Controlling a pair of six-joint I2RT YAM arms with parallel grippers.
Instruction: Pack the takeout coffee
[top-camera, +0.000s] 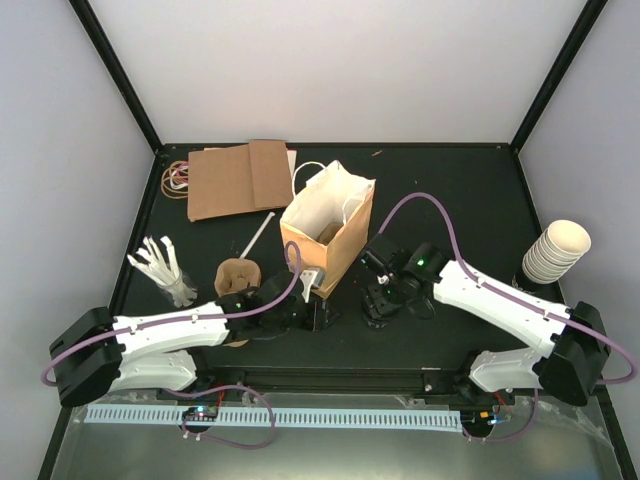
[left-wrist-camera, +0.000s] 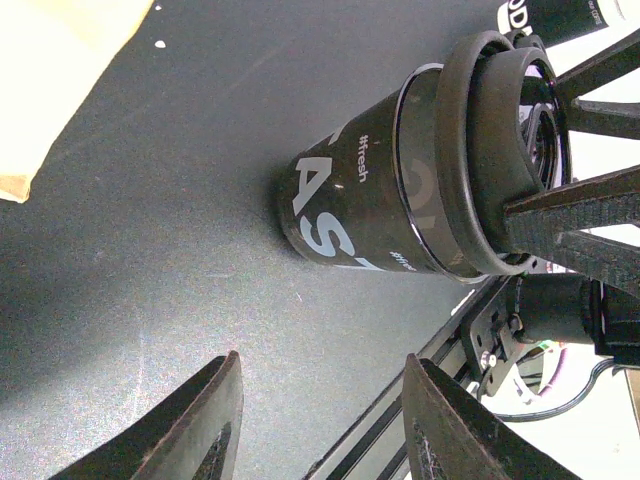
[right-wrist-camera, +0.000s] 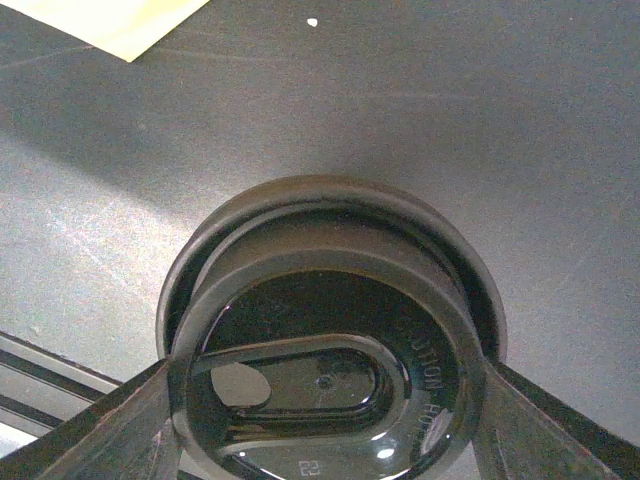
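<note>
Bag of tan paper (top-camera: 325, 225), open-topped, is seen from above at the middle of the black desk (top-camera: 450, 190); the left gripper (top-camera: 328, 312) and right gripper (top-camera: 380, 300) are set just before it, toward the near edge. From the left wrist, the left gripper is seen spread and empty, with a dark white-lettered coffee cup (left-wrist-camera: 350, 200) standing on the desk beyond. From the right wrist, the right gripper is seen set around the cup's round black plastic lid (right-wrist-camera: 330, 330).

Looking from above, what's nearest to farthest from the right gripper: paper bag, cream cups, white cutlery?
1. paper bag, just left of the right gripper.
2. cream cups, at the right edge.
3. white cutlery, far left.
</note>
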